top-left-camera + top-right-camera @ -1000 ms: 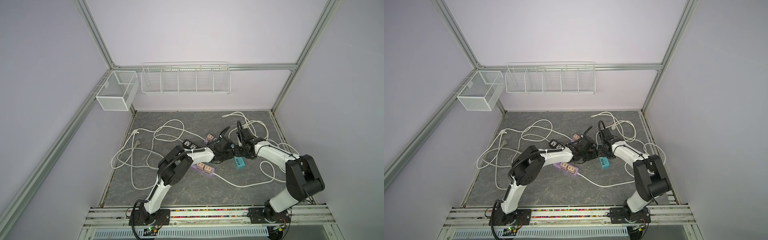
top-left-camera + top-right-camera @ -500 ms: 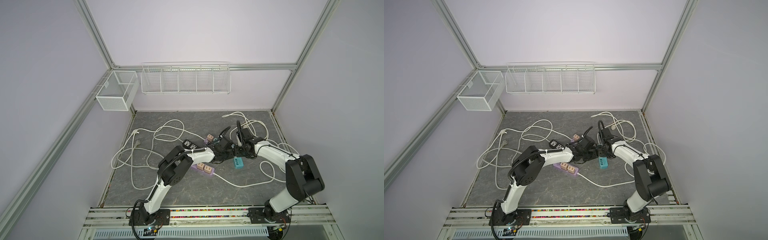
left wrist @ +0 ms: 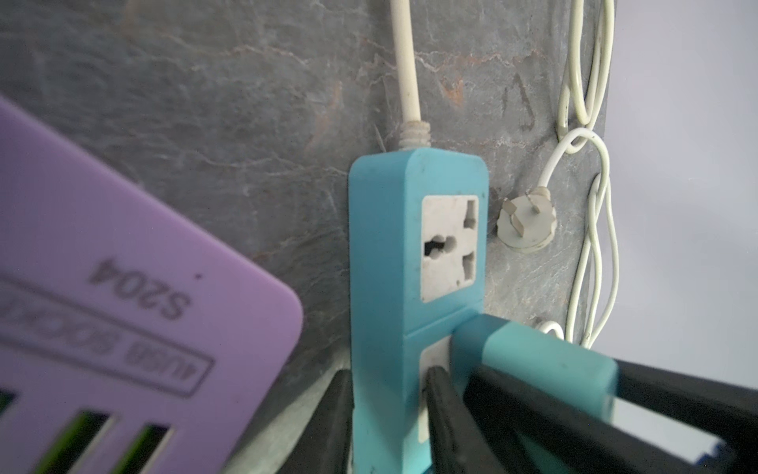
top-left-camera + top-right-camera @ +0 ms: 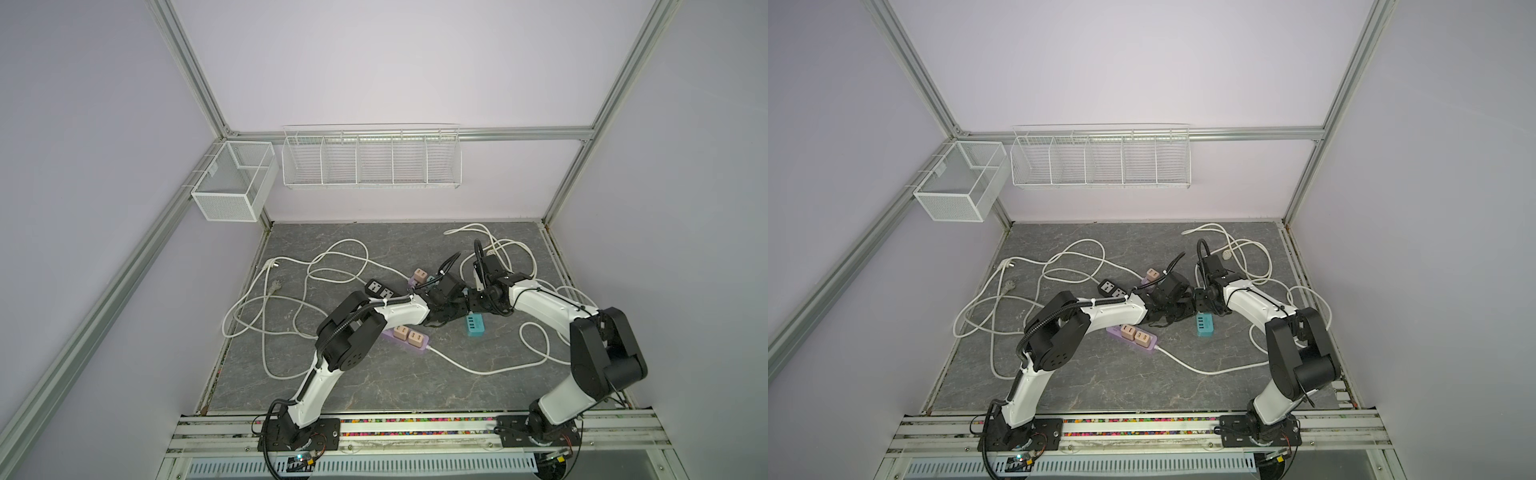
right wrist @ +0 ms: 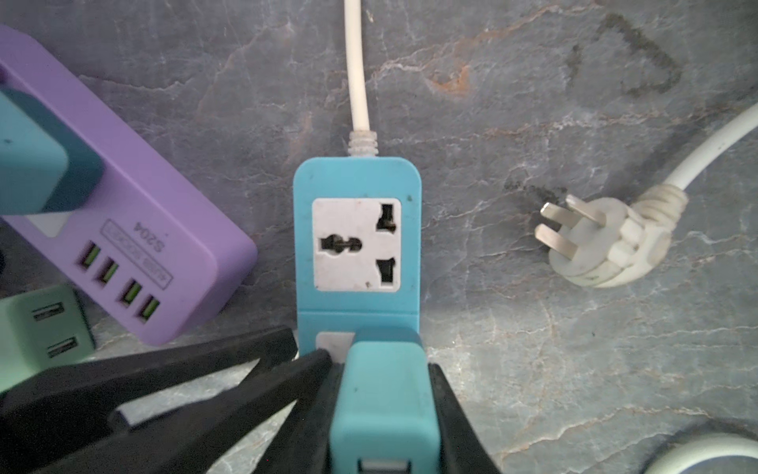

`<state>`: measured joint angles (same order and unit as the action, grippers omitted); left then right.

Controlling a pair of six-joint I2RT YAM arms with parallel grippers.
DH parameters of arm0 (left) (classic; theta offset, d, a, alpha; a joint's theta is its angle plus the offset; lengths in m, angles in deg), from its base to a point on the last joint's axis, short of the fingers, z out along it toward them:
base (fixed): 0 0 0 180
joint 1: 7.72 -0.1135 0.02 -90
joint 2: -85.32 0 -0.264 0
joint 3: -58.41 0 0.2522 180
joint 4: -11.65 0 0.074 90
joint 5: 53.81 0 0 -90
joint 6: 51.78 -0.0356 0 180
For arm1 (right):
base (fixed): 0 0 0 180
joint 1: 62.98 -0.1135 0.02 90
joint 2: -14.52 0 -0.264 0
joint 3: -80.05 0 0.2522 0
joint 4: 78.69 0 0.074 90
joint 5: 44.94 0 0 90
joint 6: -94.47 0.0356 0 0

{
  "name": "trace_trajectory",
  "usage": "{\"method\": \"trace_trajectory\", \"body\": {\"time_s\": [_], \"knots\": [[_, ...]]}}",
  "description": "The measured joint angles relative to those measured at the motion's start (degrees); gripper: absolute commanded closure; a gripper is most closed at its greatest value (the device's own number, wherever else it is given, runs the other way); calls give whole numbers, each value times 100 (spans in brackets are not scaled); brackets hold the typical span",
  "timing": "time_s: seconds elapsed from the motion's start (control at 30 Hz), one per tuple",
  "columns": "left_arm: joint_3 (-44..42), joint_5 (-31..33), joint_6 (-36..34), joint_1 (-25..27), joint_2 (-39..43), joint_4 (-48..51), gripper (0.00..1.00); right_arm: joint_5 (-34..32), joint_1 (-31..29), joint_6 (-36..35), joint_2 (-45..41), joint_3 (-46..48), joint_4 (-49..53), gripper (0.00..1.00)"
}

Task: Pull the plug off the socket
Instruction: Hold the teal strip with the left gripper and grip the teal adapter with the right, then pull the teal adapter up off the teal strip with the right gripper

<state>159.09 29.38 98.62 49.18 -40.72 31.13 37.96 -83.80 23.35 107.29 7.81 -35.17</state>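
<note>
As our right claw (image 5: pixel 385 394) pinches the teal plug (image 5: pixel 383 410) (pressed tight on both sides), the plug sits in the blue socket strip (image 5: pixel 357 180). Our left claw (image 3: pixel 389 410) squeezes that strip. A purple strip (image 5: pixel 135 197) and a loose white plug (image 5: pixel 607 246) lie near it.

Reaches in low with left arm (image 4: pixel 399 316) and right arm (image 4: pixel 540 303), wrists almost meeting at centre. Pinches socket strip (image 3: pixel 385 246) with left hand (image 3: pixel 387 394). Clamps plug (image 5: pixel 385 402) with right hand (image 5: pixel 385 369), fingers tight on both sides.
</note>
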Motion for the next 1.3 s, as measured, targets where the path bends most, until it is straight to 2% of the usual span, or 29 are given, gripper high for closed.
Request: {"method": "trace_trajectory", "body": {"time_s": [0.53,1.3], "knots": [[-22,-243,46,-35,-61,-155,77,48,35,37,13,-42,52,76],[-76,-407,210,-63,-114,-358,79,-348,-101,-4,125,-380,435,77]]}}
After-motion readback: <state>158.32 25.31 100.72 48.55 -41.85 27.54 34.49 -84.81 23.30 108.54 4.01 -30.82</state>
